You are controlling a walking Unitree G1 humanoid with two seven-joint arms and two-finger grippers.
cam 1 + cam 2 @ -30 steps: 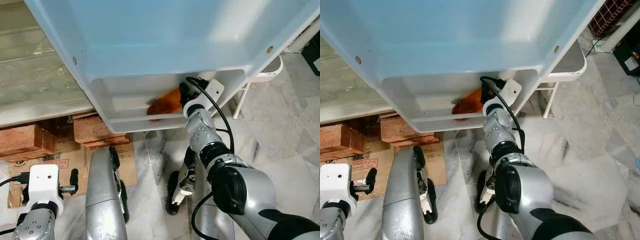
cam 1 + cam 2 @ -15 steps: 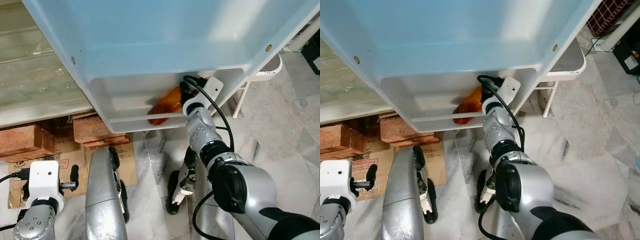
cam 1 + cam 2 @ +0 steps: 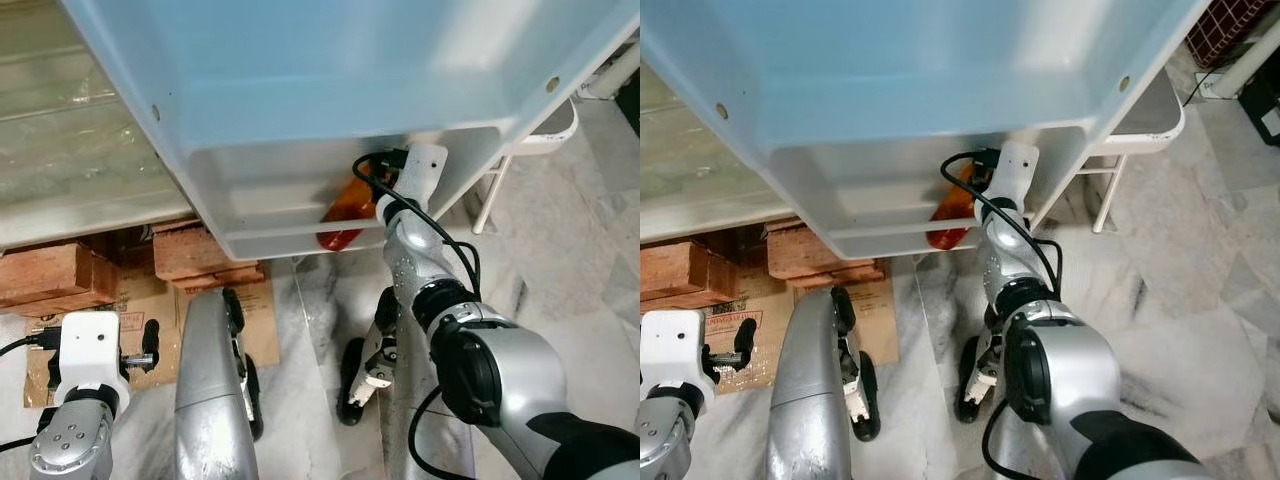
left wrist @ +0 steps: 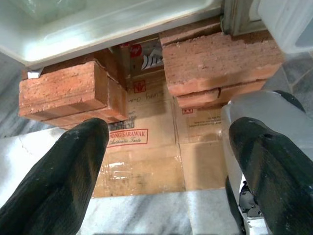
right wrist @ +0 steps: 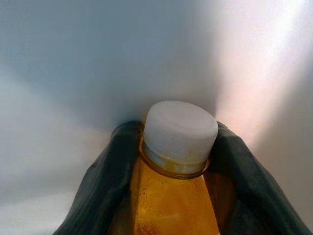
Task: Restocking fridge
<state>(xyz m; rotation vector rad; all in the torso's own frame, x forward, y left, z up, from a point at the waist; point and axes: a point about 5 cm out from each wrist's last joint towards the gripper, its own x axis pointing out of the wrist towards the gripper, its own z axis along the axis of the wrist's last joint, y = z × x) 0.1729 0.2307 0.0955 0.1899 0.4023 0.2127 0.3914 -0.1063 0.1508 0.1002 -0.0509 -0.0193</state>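
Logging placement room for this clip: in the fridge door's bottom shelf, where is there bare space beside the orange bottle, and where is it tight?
The door shelf looks bare from its left end wall to the orange bottle. It is crowded on the right, where the right gripper clamps the bottle below its white cap, close to the white wall. The left gripper hangs open over cardboard and bricks.

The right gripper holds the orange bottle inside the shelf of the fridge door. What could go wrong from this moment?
1. The right gripper grips the orange bottle near its white cap; held so high, it might swing or slip.
2. The bottle looks tilted in the door shelf, so if released now it may tip over.
3. The cap sits close to the white wall behind it, so pushing further might knock it.
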